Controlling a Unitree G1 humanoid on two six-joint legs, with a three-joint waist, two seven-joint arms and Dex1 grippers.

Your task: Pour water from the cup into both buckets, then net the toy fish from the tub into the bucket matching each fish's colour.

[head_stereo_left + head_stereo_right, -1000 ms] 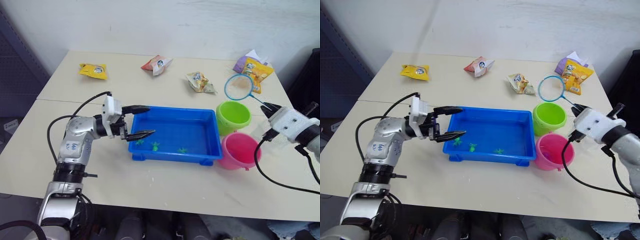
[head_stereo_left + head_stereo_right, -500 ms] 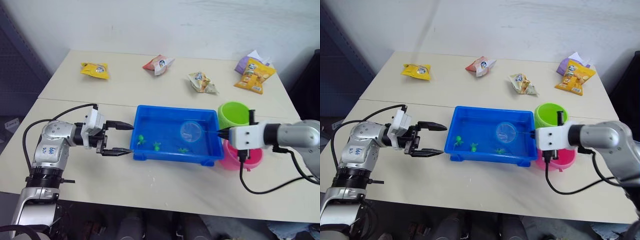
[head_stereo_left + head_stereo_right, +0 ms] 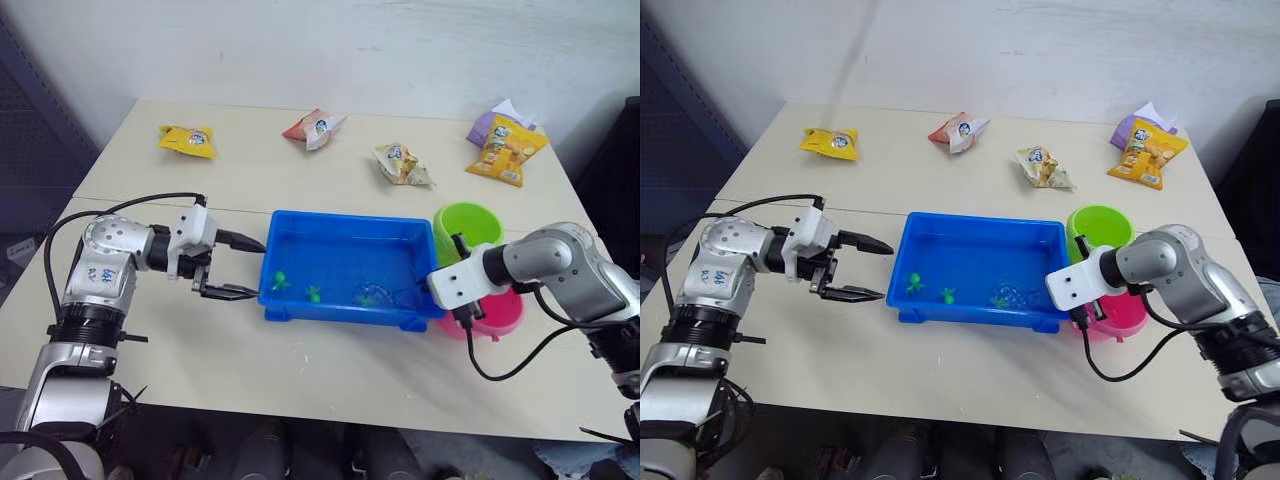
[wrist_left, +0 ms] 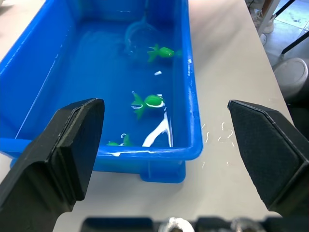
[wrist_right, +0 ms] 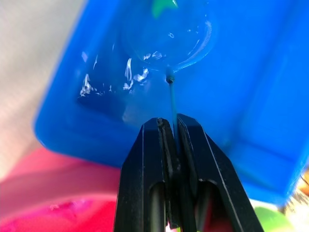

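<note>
in the left eye view the net [image 3: 372, 294] is seen dipped in the tub [image 3: 300, 228], beside a green fish [image 3: 366, 299] at 5 o'clock in the tray. in the left wrist view the left gripper [image 4: 164, 145] is held spread outside the tub. in the right wrist view the right gripper [image 5: 170, 126] is pinched on the net's thin handle; a slip there could tilt the hoop and the fish could be spilled before the green bucket [image 3: 468, 228].

A pale table [image 3: 330, 360] carries the blue tub [image 3: 300, 310], green bucket [image 3: 462, 226], pink bucket [image 3: 505, 318] and seemingly five snack packets [image 3: 187, 140].
</note>
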